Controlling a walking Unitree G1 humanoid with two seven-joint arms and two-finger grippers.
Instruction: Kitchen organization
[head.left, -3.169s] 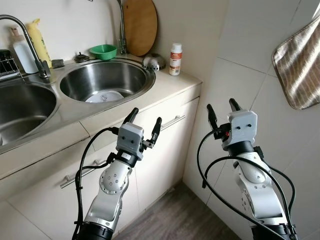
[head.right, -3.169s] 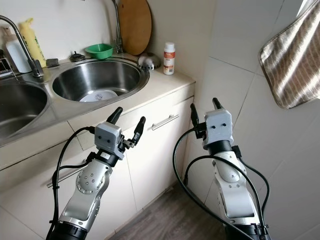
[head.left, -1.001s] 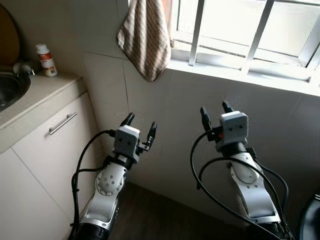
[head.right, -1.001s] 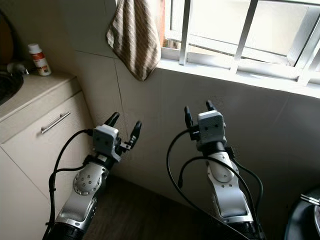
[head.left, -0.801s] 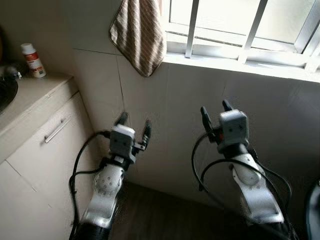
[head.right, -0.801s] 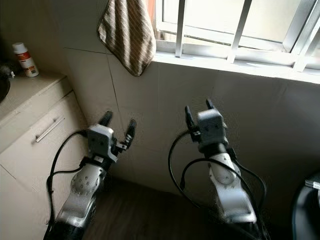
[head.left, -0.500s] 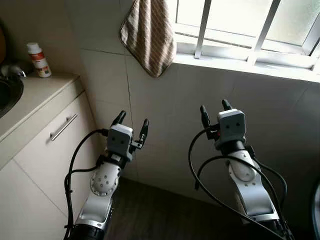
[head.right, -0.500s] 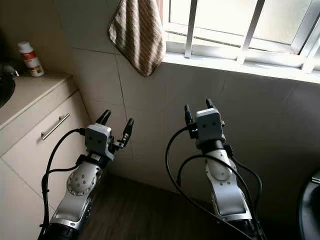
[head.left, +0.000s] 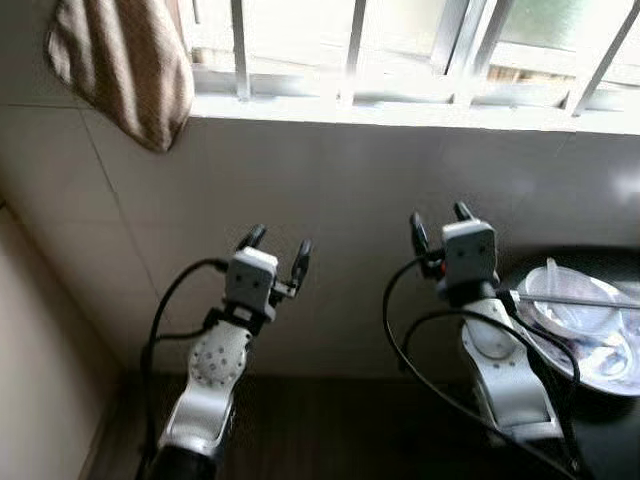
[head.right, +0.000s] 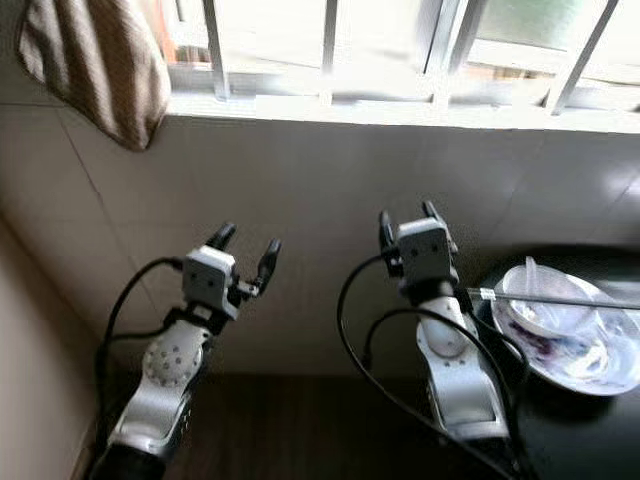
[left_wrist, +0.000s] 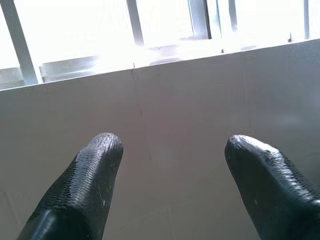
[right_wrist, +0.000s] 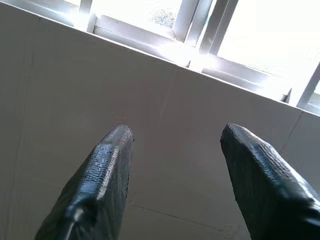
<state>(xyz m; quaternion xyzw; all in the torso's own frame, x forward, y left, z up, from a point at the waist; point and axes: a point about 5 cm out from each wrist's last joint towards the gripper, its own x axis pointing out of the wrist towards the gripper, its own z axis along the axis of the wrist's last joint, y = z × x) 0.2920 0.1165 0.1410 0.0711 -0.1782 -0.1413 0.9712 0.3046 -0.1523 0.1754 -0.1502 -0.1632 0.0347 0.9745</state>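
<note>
A white plate (head.left: 600, 340) with a white bowl and a thin stick across it sits on a dark round table (head.left: 620, 440) at the right. My right gripper (head.left: 439, 218) is held up open beside it, nothing between its fingers; in the right wrist view the fingertips (right_wrist: 112, 150) face the tiled wall. My left gripper (head.left: 276, 243) is also raised and open, empty, pointing at the wall under the window; its fingertips (left_wrist: 100, 150) are spread apart.
A tiled wall (head.left: 330, 170) stands close ahead, with a barred window (head.left: 350, 40) above it. A striped brown towel (head.left: 125, 65) hangs at the upper left. A pale cabinet side (head.left: 30, 380) is at the left. Dark wood floor (head.left: 330, 430) lies below.
The camera has swung right: the counter, bottle and cabinet handle have left the picture and the dark table with the plate has come in. Both grippers keep their raised, open pose.
</note>
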